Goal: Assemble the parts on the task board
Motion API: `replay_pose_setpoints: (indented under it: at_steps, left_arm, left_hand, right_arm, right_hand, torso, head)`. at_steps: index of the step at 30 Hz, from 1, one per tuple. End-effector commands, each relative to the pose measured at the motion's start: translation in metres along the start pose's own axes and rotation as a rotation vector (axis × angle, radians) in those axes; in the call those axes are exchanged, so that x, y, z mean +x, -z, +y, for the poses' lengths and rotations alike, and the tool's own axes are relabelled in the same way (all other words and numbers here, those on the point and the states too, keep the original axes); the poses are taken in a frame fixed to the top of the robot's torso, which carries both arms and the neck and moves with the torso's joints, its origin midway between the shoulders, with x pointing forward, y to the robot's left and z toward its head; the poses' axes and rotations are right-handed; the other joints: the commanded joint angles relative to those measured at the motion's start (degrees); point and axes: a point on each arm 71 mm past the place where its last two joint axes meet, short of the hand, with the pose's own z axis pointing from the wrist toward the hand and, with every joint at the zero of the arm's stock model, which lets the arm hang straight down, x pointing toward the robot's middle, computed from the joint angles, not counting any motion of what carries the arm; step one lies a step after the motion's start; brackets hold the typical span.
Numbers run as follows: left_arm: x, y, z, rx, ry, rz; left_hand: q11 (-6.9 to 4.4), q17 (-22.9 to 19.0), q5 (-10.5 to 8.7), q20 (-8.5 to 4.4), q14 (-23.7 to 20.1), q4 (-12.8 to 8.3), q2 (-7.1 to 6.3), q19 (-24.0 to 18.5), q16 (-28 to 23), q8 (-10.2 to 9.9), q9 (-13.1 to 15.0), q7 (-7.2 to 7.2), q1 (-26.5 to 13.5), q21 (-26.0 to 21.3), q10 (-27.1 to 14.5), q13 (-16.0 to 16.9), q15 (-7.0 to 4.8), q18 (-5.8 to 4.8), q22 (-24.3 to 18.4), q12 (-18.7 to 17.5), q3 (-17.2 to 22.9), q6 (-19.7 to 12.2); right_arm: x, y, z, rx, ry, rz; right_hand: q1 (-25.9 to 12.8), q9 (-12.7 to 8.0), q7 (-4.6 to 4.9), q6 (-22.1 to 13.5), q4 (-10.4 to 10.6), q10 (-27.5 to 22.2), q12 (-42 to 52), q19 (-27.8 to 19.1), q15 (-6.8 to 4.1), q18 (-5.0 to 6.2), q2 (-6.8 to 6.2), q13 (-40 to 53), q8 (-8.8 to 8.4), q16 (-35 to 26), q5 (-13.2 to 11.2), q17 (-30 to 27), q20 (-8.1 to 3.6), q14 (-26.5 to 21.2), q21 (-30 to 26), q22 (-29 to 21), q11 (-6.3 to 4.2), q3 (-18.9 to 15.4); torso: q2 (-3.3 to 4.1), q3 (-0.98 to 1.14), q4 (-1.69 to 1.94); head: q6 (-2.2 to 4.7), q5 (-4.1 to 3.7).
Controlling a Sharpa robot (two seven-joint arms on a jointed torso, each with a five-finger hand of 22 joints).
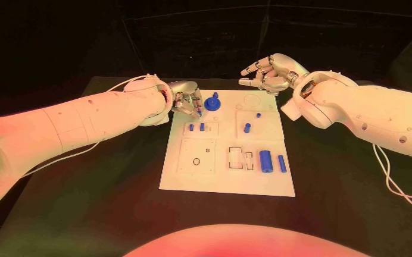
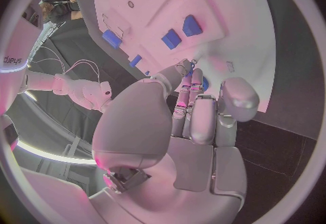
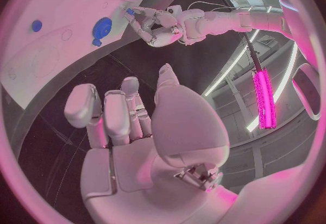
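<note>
The white task board (image 1: 227, 176) lies in the middle of the black table. My left hand (image 1: 184, 103) hovers at its far left corner, its fingertips pinching a small blue part (image 2: 195, 75) just beside a round blue part (image 1: 214, 102) that stands on the board. The right wrist view also shows that left hand (image 3: 155, 22) and the round part (image 3: 102, 27). My right hand (image 1: 270, 72) hangs over the board's far edge, fingers loosely bent with nothing in them. Small blue parts (image 1: 202, 127) and a blue cylinder (image 1: 266, 160) lie on the board.
More small blue pegs (image 1: 247, 128) sit mid-board, and a thin blue bar (image 1: 281, 162) lies by the cylinder. White cables (image 1: 390, 176) trail from both arms. Bare black table surrounds the board on every side.
</note>
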Motion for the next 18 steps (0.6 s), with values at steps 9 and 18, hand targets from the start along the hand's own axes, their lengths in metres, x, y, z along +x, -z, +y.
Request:
replay_pose_setpoints:
  at_steps: [9,18]
  left_arm:
    - [0.0016,-0.0041,0.0062,-0.055,-0.005,0.026]
    - [0.0055,-0.0078,0.0024,-0.049,-0.007,0.040]
  left_hand:
    - [0.10,-0.1,0.12,-0.12,1.0,0.0,-0.19,0.3,-0.1,-0.3,0.0,-0.06,-0.6,0.2,0.3,0.0,-0.16,-0.89,0.0,-0.5,0.4,0.4]
    - [0.10,-0.2,0.11,-0.12,1.0,0.0,-0.21,0.3,-0.1,-0.3,0.0,-0.06,-0.7,0.2,0.4,0.1,-0.15,-0.90,0.0,-0.5,0.4,0.4]
  right_arm:
    - [0.0004,-0.0006,0.0020,-0.011,-0.002,0.007]
    - [0.0007,-0.0010,0.0019,-0.008,-0.002,0.007]
  right_hand:
    - [0.1,0.0,0.08,-0.4,0.0,-0.2,0.4,-0.3,0.04,0.75,0.68,0.1,0.15,-0.2,0.2,0.1,-0.05,0.2,-0.4,-0.1,-0.04,-0.3]
    - [0.1,0.0,0.08,-0.4,0.0,-0.2,0.5,-0.3,0.04,0.75,0.72,0.0,0.17,-0.2,0.3,0.1,-0.05,0.2,-0.4,-0.1,-0.04,-0.3]
  torso:
    - [0.00,0.02,-0.04]
    - [0.02,0.00,0.00]
  head:
    - [-0.13,0.10]
    - [-0.22,0.15]
